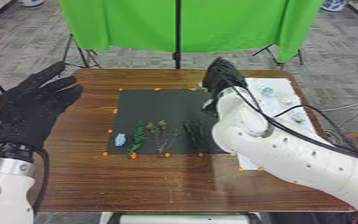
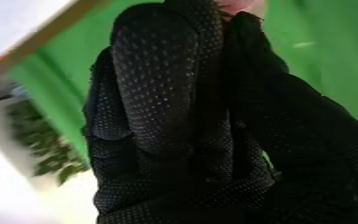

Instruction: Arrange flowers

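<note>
Leafy grn sprig [image 1: 138, 137] near thin, duller-grn sprigs [image 1: 162, 137] on dk mat [image 1: 160, 106].

In the head view, a green cloth [image 1: 122, 25] spans the top centre, with a black pole [image 1: 178, 35] down its middle. Grey carpet [image 1: 335, 55] lies behind the tabletop [image 1: 73, 187]. A blue-and-white pot [image 1: 334, 5] stands upper right. The right wrist view shows a leafy plant [image 2: 38, 140].

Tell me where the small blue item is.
In the head view, the small blue item lies near the left edge of the dark mat, beside the leafy green stem.
</note>
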You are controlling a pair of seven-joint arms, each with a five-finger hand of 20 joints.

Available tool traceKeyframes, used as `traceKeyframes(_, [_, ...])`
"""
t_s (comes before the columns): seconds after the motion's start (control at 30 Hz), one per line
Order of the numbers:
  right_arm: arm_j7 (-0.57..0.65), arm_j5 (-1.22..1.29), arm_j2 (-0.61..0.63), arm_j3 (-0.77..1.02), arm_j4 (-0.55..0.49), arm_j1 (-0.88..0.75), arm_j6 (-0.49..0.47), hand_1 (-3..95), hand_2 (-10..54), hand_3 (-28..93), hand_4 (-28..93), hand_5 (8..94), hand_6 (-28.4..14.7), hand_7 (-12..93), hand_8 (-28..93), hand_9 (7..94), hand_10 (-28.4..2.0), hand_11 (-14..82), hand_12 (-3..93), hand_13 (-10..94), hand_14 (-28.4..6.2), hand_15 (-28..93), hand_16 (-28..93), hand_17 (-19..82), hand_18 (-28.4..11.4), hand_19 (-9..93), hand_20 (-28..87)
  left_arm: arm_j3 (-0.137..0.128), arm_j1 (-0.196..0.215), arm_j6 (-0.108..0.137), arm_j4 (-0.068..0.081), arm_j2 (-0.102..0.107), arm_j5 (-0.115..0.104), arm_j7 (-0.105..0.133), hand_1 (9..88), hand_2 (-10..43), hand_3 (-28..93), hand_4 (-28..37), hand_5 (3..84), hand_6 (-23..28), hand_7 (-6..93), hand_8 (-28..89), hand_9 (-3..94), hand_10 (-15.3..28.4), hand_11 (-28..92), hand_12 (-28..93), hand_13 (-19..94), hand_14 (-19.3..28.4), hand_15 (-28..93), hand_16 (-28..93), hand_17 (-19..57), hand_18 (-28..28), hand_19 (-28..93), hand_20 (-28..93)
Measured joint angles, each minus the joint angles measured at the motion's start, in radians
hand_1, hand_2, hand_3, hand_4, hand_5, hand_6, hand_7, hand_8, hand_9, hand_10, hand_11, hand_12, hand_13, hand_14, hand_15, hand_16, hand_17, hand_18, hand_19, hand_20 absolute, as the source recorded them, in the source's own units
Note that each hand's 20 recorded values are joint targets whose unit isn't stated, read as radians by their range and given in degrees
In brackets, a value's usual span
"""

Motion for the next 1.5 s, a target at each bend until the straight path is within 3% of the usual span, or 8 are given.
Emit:
traceKeyframes(0.43, [-0.024, 0.139, -0.23, -0.207, 0.15, 0.17, -0.022, 58.1, -9.5, 74, -28, 82.2, 0.0, 29, 3, 93.7, -5.2, 11.7, 31.3, 89, -1.9, 51, 24, 41, -17.3, 93, 4, 0.019, -0.063, -0.031, 0.011, 0.044, 0.0, 0.032, 22.9, 7.0, 80, -23.2, 37.5, 10.1, 18.2, -11, 35.5, 21.1, 31, 11, 26, 28.4, 55, -10, -7.3, 25.4, 61, 15])
traceKeyframes(0.63, [-0.016, 0.152, -0.266, -0.25, 0.186, 0.215, -0.022, 57.8, -9.5, 74, -28, 82.1, 0.6, 29, 2, 93.7, -5.1, 11.3, 31.2, 89, -1.7, 52, 23, 41, -16.8, 93, 4, 0.026, -0.091, -0.038, 0.018, 0.059, -0.001, 0.043, 22.9, 7.0, 80, -23.2, 37.5, 10.1, 18.3, -11, 35.5, 21.1, 31, 11, 26, 28.4, 55, -10, -7.3, 25.5, 61, 15])
traceKeyframes(0.87, [-0.02, 0.163, -0.28, -0.316, 0.184, 0.255, -0.024, 56.8, -9.5, 70, -28, 83.4, 4.7, 25, 1, 93.7, -3.7, 11.3, 27.0, 88, -1.6, 54, 22, 39, -15.3, 93, 5, 0.027, -0.1, -0.05, 0.02, 0.068, -0.001, 0.055, 22.8, 7.0, 80, -23.3, 37.4, 10.1, 18.4, -11, 35.4, 21.2, 31, 11, 26, 28.4, 55, -10, -7.2, 25.5, 61, 15])
traceKeyframes(1.1, [-0.037, 0.182, -0.303, -0.398, 0.18, 0.286, -0.036, 56.7, -9.5, 69, -28, 83.6, 5.0, 24, 2, 93.7, -3.4, 9.5, 27.0, 88, -1.6, 55, 22, 38, -15.0, 93, 5, 0.054, -0.15, -0.058, 0.033, 0.08, -0.001, 0.052, 22.9, 7.0, 80, -23.3, 37.4, 10.1, 18.3, -11, 35.3, 21.2, 31, 12, 26, 28.4, 55, -10, -7.2, 25.5, 61, 16])
traceKeyframes(1.23, [-0.035, 0.234, -0.325, -0.487, 0.18, 0.338, -0.014, 56.9, -9.5, 68, -28, 83.2, 5.3, 24, 2, 93.7, -3.3, 8.7, 27.4, 87, -1.5, 56, 22, 38, -14.7, 93, 6, 0.05, -0.152, -0.071, 0.033, 0.09, -0.001, 0.053, 22.8, 7.0, 80, -23.1, 37.4, 10.1, 18.3, -11, 35.4, 21.1, 31, 12, 26, 28.4, 55, -10, -7.2, 25.5, 61, 16])
traceKeyframes(1.5, [-0.034, 0.246, -0.348, -0.494, 0.171, 0.342, -0.013, 57.1, -9.5, 66, -28, 82.3, 6.1, 21, 0, 93.5, -2.5, 5.5, 27.1, 86, -1.5, 56, 21, 37, -14.3, 92, 7, 0.035, -0.136, -0.084, 0.032, 0.092, -0.001, 0.057, 22.9, 7.0, 80, -23.2, 37.4, 10.1, 18.3, -11, 35.5, 21.2, 31, 12, 26, 28.4, 55, -10, -7.2, 25.5, 61, 16])
